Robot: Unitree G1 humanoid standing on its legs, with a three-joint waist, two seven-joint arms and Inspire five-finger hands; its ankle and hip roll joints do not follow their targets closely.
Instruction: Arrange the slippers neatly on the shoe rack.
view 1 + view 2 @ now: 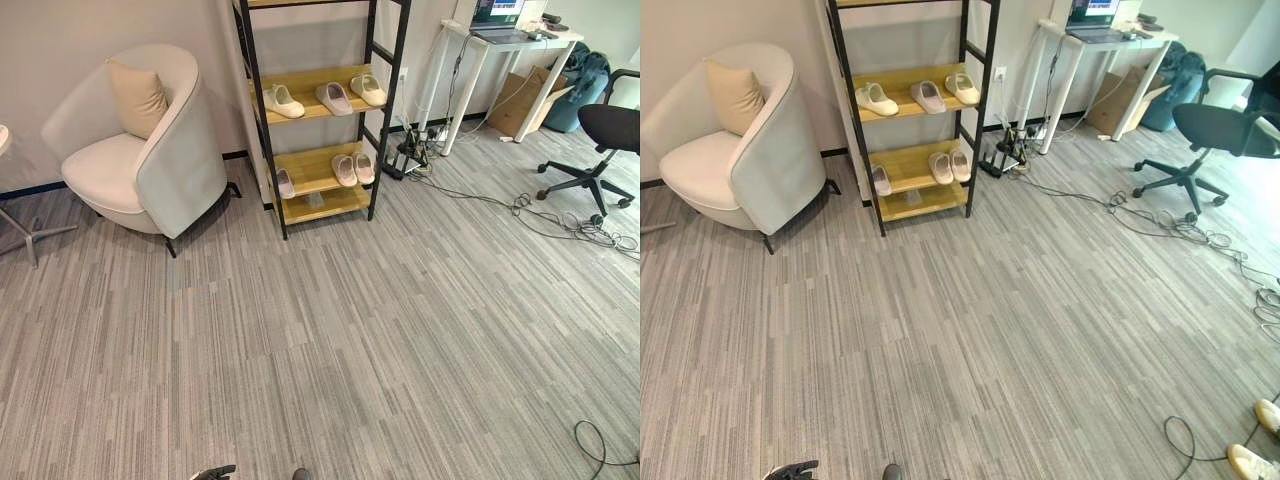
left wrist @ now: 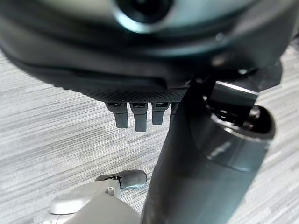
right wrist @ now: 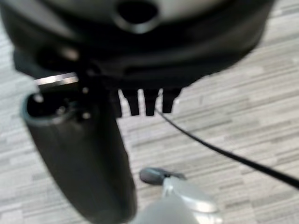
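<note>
Currently: shoe rack (image 1: pixel 385 120) by wall, w/ three slippers (image 1: pixel 333 97) on upper shelf, three more (image 1: pixel 351 168) on lower shelf. Left hand (image 2: pixel 135 116) & right hand (image 3: pixel 147 102): fingers straight, holding nothing, above carpet. Armchair (image 1: pixel 150 150) left of rack.

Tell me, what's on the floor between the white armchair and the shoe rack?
Nothing: in the left eye view only a narrow strip of bare grey carpet separates the armchair from the shoe rack.

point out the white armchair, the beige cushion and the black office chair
white armchair (image 1: pixel 180 165): left eye view, its outer side
beige cushion (image 1: pixel 137 97): left eye view, its middle
black office chair (image 1: pixel 610 126): left eye view, its seat
</note>
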